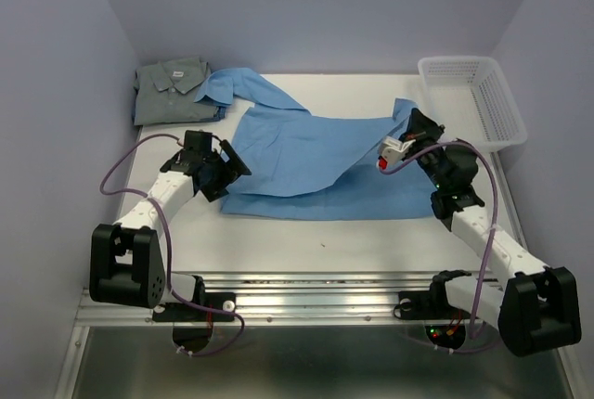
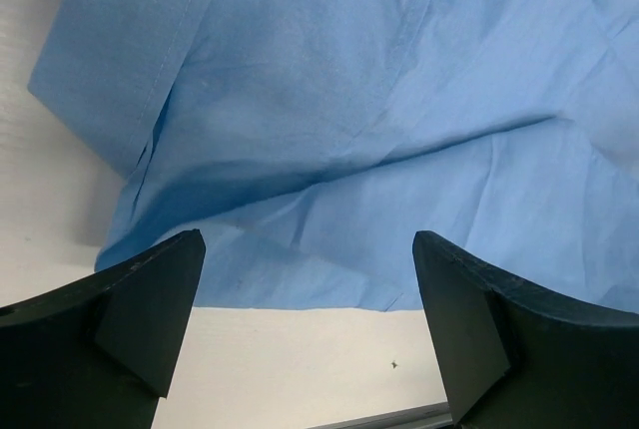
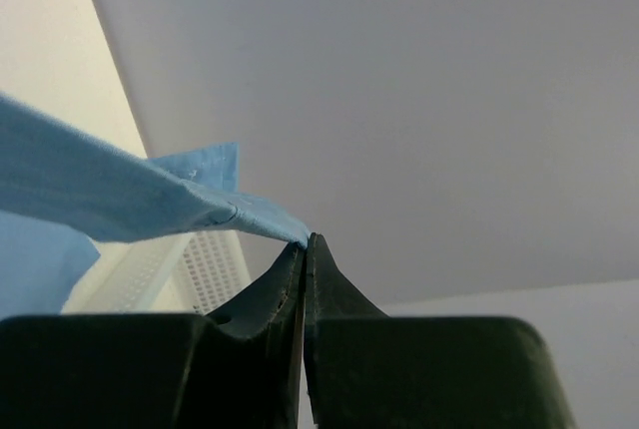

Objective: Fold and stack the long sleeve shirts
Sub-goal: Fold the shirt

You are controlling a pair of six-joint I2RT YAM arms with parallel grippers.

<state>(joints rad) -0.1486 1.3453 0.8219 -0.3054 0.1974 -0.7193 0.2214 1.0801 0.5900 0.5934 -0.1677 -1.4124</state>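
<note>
Readable text: none that I can make out from here.
Neck label (image 1: 177, 72): a small white patch inside the collar of the grey-green shirt (image 1: 165, 99), which lies at the far left corner of the tabletop. Any print on it is too small to read.

White table (image 1: 278, 241) carries blue shirt (image 1: 306, 153), grey-green shirt (image 1: 167, 93), mesh basket (image 1: 502, 108).
</note>
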